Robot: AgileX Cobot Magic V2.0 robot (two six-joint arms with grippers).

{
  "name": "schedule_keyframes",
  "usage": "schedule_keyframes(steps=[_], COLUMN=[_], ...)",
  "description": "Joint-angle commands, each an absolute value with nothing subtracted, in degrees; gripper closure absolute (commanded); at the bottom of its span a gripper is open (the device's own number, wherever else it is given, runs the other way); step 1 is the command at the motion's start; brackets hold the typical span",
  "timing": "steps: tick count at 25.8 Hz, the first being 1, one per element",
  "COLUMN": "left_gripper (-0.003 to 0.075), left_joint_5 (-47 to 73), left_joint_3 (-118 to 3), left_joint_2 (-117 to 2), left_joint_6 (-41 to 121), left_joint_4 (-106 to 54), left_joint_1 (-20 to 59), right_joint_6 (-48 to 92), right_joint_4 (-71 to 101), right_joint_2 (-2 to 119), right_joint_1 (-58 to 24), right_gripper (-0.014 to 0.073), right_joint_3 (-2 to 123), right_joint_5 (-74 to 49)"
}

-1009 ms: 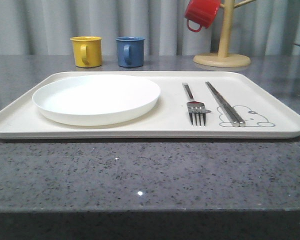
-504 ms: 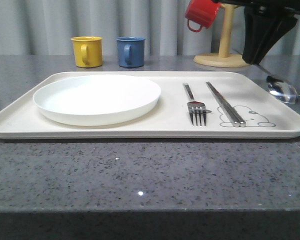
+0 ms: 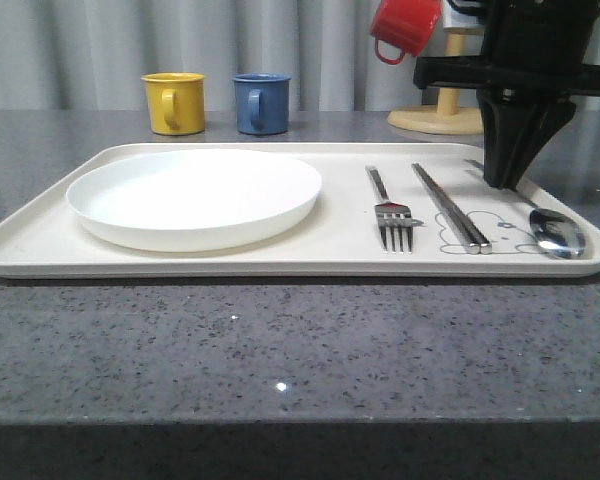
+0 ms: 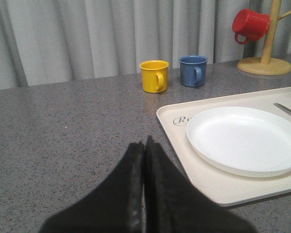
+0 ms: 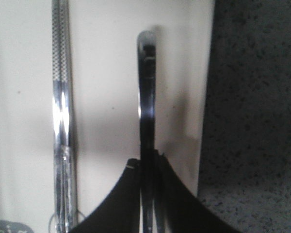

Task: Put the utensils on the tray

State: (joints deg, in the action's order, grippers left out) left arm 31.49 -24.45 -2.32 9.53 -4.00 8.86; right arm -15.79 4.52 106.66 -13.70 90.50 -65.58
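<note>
On the near side of the speckled grey stone table (image 3: pixel 280 370) lies the large cream rectangular tray with rounded corners and a raised rim (image 3: pixel 280 262), and most of the job looks done. The shallow round white plate (image 3: pixel 194 195) sits on the tray's left half. To its right the silver metal fork (image 3: pixel 388 210) lies with its tines toward the camera, and just beside it the pair of long flat metal chopsticks (image 3: pixel 448 205) rests across the printed rabbit drawing.

At the tray's right edge, the bowl of the silver spoon (image 3: pixel 558 232) rests on or just above the tray surface, close to the rim. Its handle runs up and back into the black right gripper (image 3: pixel 504 178), whose fingers pinch it narrowly; the right wrist view shows the handle (image 5: pixel 146 97) clamped between the fingers (image 5: pixel 121 204), parallel to a chopstick (image 5: pixel 62 111). The spoon is the last utensil, and I judge only its release and the arm's retreat remain.

The left gripper (image 4: pixel 144 160) hangs over bare table beside the tray, jaws pressed together and holding nothing.

Farther back stand a yellow mug (image 3: pixel 173 102) and a blue mug (image 3: pixel 260 102), and a red mug (image 3: pixel 405 28) hangs on a wooden mug stand (image 3: pixel 438 118); none belongs to the task.
</note>
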Motion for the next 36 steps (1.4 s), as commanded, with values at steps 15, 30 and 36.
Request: schedule_keyframes(steps=[15, 30, 36], left_gripper=[0.0738, 0.0738, 0.0738], left_joint_5=[27.17, 27.17, 27.17], left_joint_3=[-25.89, -25.89, -25.89], left_joint_2=[-3.12, -3.12, -3.12], left_joint_6=[9.16, 9.16, 9.16], left_joint_4=[-4.65, -4.65, -4.65], left_joint_1=[8.86, 8.86, 8.86], right_joint_6=[-14.23, -11.74, -9.24], right_joint_4=[0.76, -2.49, -5.34], right_joint_2=[90.05, 53.55, 31.43], right_joint_1=[-13.59, -13.59, -13.59], right_gripper=[0.0327, 0.0662, 0.0662], right_joint_3=[92.24, 59.32, 36.42], right_joint_5=[-60.51, -49.96, -30.08])
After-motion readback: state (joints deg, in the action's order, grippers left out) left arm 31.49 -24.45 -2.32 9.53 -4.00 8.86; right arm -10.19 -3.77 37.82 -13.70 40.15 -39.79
